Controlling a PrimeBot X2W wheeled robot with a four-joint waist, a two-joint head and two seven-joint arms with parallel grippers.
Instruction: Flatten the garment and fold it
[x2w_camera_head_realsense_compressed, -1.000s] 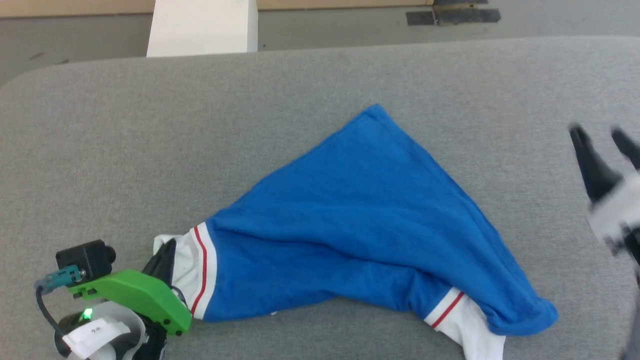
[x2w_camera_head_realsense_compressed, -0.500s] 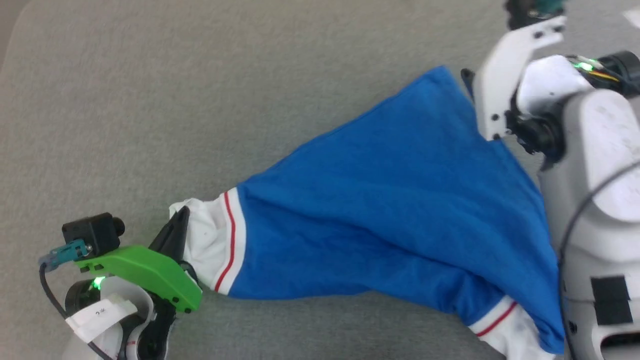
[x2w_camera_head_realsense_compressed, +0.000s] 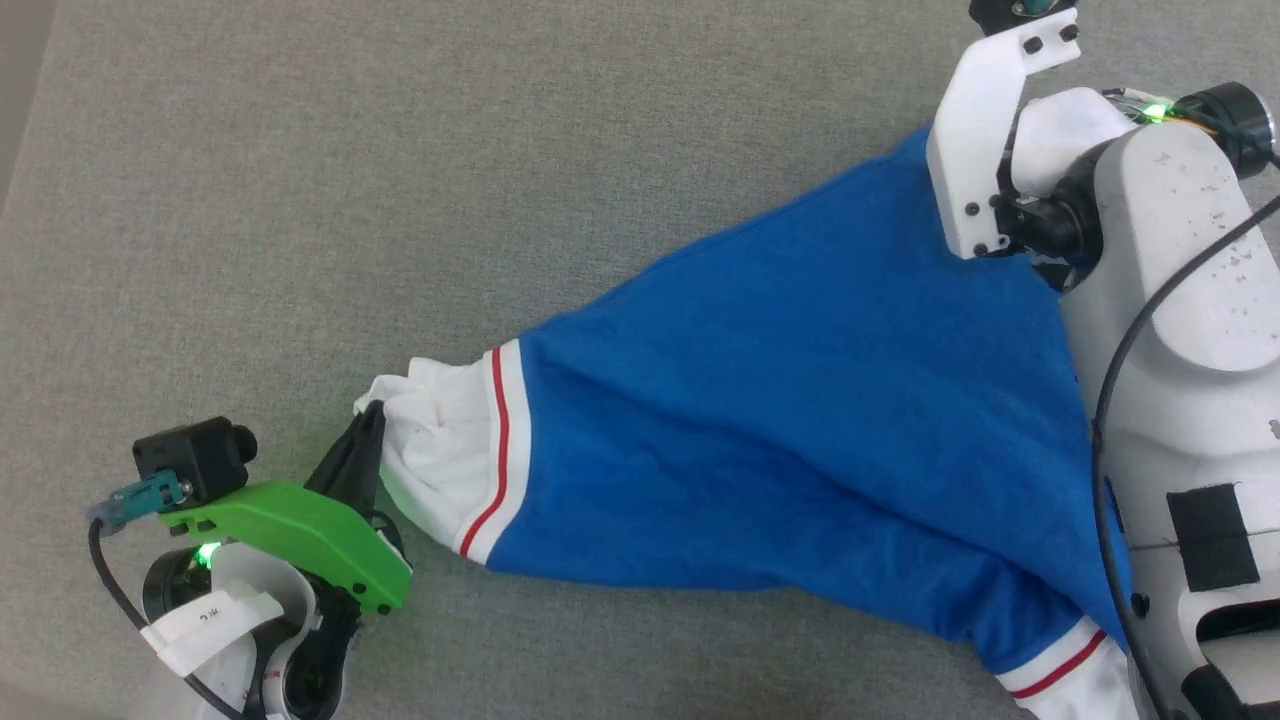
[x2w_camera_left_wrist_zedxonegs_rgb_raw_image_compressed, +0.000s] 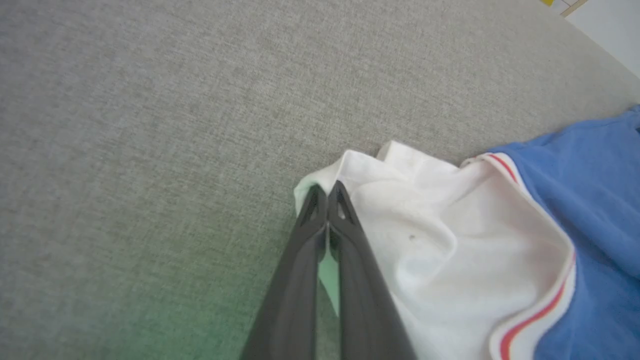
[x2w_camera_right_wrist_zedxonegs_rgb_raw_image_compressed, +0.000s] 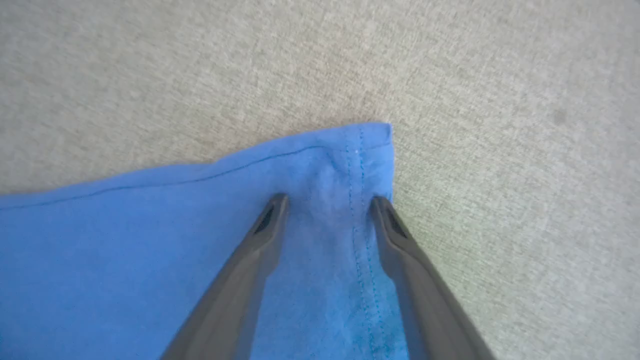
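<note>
The garment (x2w_camera_head_realsense_compressed: 780, 430), a large royal-blue jersey T-shirt with white short sleeves and red stripe trim, lay loosely creased on the grey woven fabric surface (x2w_camera_head_realsense_compressed: 400, 200). In the head view it ran in a broad wedge from about 8 o'clock up to about 1 o'clock. One white sleeve (x2w_camera_head_realsense_compressed: 440, 470) sat bunched at the 8 o'clock end, and the second white sleeve (x2w_camera_head_realsense_compressed: 1060, 680) reached the frame's edge at about 5 o'clock.

The left gripper (x2w_camera_head_realsense_compressed: 365, 435), two long dark fingers under a bright green plastic bracket (x2w_camera_head_realsense_compressed: 290, 540), came in from 8 o'clock. In the left wrist view the left gripper (x2w_camera_left_wrist_zedxonegs_rgb_raw_image_compressed: 327, 192) had its fingers pressed together on the crumpled edge of that sleeve, with a sliver of pale cloth showing between them lower down.

The right arm's pale forearm (x2w_camera_head_realsense_compressed: 1180, 300) lay over the garment's 3 o'clock side, and its white bracket (x2w_camera_head_realsense_compressed: 985, 130) covered the blue tip at 1 o'clock. In the right wrist view the right gripper (x2w_camera_right_wrist_zedxonegs_rgb_raw_image_compressed: 330, 200) had its fingers spread apart, both tips resting on the stitched blue hem corner (x2w_camera_right_wrist_zedxonegs_rgb_raw_image_compressed: 370, 140), which pointed toward 12 o'clock. The cloth puckered slightly between them.
</note>
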